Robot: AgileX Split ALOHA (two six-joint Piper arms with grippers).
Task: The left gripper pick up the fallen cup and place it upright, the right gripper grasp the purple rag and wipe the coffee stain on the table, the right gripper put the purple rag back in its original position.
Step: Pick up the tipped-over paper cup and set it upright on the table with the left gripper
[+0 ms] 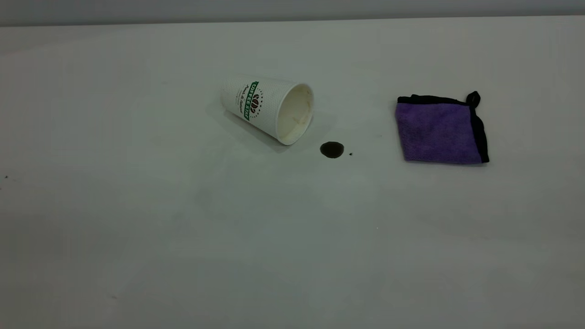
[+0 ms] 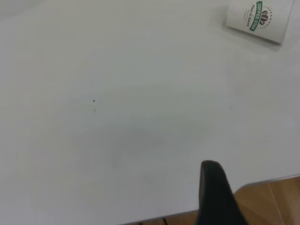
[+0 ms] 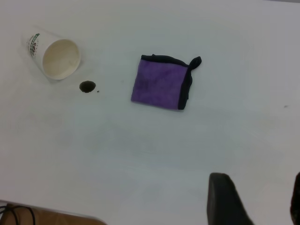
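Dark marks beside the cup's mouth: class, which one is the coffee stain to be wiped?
The coffee stain is the larger round brown blot nearer the fallen cup; the tiny speck lies toward the purple rag.

The white bench [image 1: 137,237] carries three things. The fallen cup [image 1: 267,108] lies on its side near the middle, its mouth facing about 4 o'clock — cream inside showing, the green and brown logo turned up. The coffee stain [image 1: 332,149] sits just beside the mouth at 4 o'clock, apart from the rim, with a tiny dark speck [image 1: 350,154] at its 3 o'clock. The purple rag [image 1: 439,130] — folded, black-edged — lies flat well apart at the cup's 3 o'clock.
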